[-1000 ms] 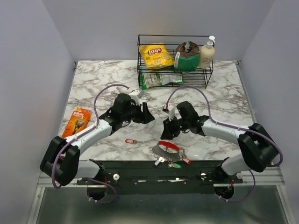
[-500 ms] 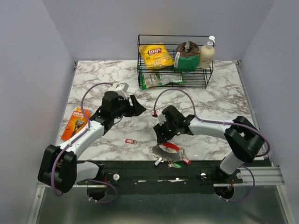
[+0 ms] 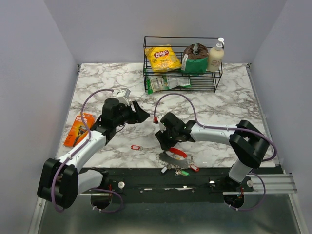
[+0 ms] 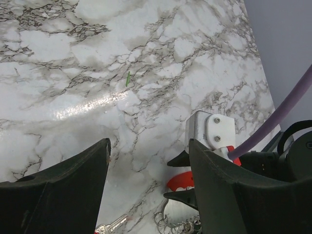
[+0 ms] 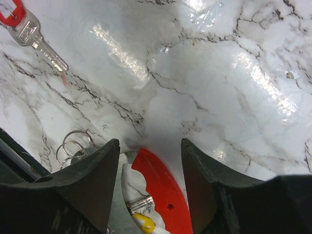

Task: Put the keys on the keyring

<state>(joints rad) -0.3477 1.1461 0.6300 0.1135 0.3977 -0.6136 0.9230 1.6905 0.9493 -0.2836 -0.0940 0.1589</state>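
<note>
Right end effector is partly open, straddling the red oval loop beside the keyring. Left end effector hangs open over the marble surface.

- The right gripper stands with its dark fingers partly spread over the marble table.
- A red oval loop lies in the gap between them, unclamped.
- Thin metal rings lie just beside one finger.
- A key with a red tag lies well apart, to the left.
</note>
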